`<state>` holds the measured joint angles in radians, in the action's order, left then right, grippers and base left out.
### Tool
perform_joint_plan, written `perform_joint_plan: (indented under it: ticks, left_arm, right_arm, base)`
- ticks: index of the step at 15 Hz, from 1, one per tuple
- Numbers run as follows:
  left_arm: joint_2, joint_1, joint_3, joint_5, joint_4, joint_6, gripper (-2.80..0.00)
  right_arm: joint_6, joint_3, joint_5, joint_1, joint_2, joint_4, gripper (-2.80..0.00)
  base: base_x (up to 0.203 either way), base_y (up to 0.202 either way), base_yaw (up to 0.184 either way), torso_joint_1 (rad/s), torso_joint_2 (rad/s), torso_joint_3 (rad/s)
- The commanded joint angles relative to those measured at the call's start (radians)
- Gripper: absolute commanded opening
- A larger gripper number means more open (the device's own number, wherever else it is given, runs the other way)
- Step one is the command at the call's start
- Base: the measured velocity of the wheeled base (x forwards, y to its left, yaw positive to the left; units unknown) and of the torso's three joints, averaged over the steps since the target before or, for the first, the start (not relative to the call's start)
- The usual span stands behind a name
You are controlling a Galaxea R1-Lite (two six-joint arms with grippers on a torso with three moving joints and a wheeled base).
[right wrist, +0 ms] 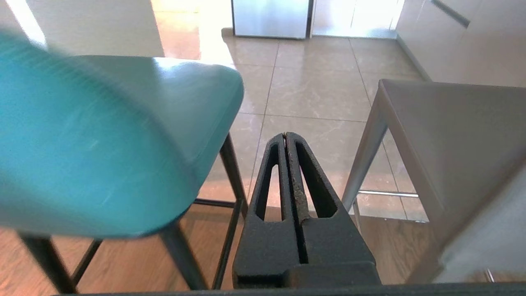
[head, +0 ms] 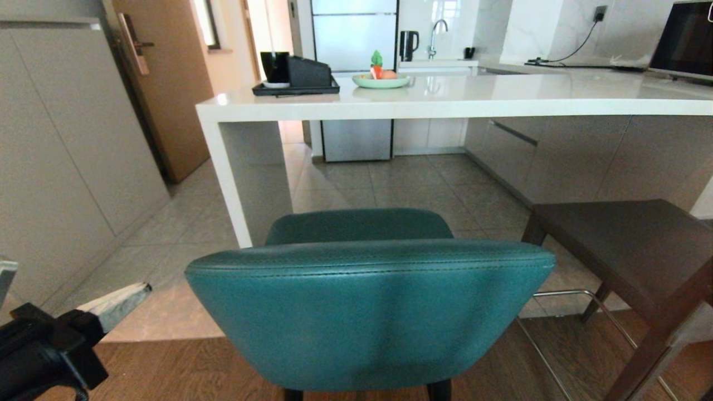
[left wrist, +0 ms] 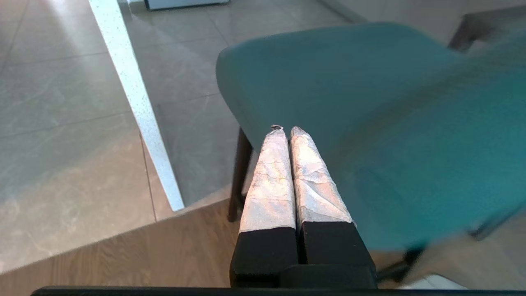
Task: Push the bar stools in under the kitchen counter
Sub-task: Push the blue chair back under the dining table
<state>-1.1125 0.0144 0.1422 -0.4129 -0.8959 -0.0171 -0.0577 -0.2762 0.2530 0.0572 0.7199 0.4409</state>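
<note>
The floor [head: 423, 184] is grey stone tile far off and brown wood plank near; the teal leather stool [head: 367, 306] stands left, the grey square-seated stool [head: 629, 250] right.

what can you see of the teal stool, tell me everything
The teal stool has a smooth, leather-like seat and a low rounded back with a stitched seam along its top, on thin dark legs joined by slim rails. It stands upright, its back toward the robot, seat facing the white kitchen counter and not yet under it. The left hand is at its side; contact is unclear.
</note>
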Motion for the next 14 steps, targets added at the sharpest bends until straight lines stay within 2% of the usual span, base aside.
perform_joint_plan:
  ticks: [1, 4, 8, 10, 14]
  left_arm:
    - [-0.242, -0.009, -0.025, 0.006, -0.184, 0.007, -2.8]
    - [-0.321, -0.046, -0.05, 0.027, -0.271, 0.01, -2.8]
    - [-0.398, -0.217, -0.086, 0.161, -0.377, -0.007, -2.8]
    - [-0.434, -0.281, -0.067, 0.262, -0.388, -0.061, -2.8]
    - [-0.53, -0.284, 0.007, 0.33, -0.45, -0.067, -2.8]
  right_arm:
    - [-0.002, -0.001, -0.001, -0.025, 0.205, 0.111, -2.8]
    - [0.007, -0.001, -0.036, -0.15, 0.346, 0.222, -2.8]
    - [0.025, 0.0, -0.154, -0.307, 0.48, 0.365, -2.8]
    - [0.03, -0.001, -0.163, -0.318, 0.534, 0.403, -2.8]
    - [0.023, -0.014, -0.176, -0.317, 0.617, 0.504, -2.8]
  base:
    - [0.0, 0.0, 0.0, 0.0, 0.0, 0.0]
    - [0.0, 0.0, 0.0, 0.0, 0.0, 0.0]
    - [0.0, 0.0, 0.0, 0.0, 0.0, 0.0]
    - [0.0, 0.0, 0.0, 0.0, 0.0, 0.0]
    - [0.0, 0.0, 0.0, 0.0, 0.0, 0.0]
